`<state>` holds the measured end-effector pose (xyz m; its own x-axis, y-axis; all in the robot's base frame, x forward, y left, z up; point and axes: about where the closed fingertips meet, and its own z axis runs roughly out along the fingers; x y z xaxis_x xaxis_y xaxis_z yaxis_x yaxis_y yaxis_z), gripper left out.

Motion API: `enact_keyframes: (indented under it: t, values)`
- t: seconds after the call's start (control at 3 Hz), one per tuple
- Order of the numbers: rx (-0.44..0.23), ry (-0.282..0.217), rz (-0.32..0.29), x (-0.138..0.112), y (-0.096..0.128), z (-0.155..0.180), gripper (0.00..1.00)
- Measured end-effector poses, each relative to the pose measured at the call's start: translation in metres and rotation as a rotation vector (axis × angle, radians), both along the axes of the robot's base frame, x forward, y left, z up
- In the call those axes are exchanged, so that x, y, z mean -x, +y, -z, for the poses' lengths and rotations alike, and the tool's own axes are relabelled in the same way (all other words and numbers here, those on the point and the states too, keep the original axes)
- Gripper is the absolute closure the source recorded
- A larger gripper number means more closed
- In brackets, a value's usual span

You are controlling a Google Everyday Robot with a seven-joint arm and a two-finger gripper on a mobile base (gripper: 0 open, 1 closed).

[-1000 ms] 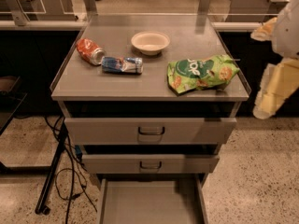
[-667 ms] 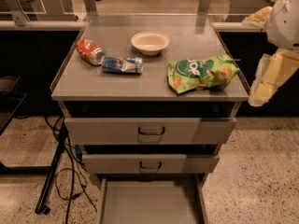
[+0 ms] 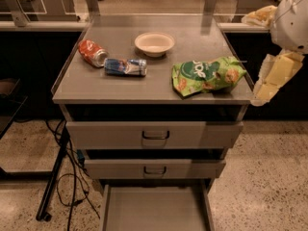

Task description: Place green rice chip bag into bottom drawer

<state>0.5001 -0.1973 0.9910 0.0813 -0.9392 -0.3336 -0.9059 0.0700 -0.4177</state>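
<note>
Evidently the reach-to-grasp step is running. Gripper [image 3: 272,78] is hanging off the bench's [image 3: 96,86] 3 o'clock edge, near the green rice chip bag [image 3: 207,74] but not touching it. It is open. The bag is lying at the benchtop's 4 o'clock. The bottom drawer [image 3: 156,210] is standing open at 6 o'clock. Next move is calling for travel toward 9 o'clock, over the bag, then a descent to grasp.

arm [image 3: 290,18]: white joint at upper right | end effector [image 3: 264,86]: hanging below it, tilted down-left
</note>
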Motion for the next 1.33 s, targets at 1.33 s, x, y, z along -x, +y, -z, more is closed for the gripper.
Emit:
enact_keyframes:
  t: [1.33]
  values:
    - [0.127, 0.038, 0.074, -0.103, 0.004, 0.089, 0.00]
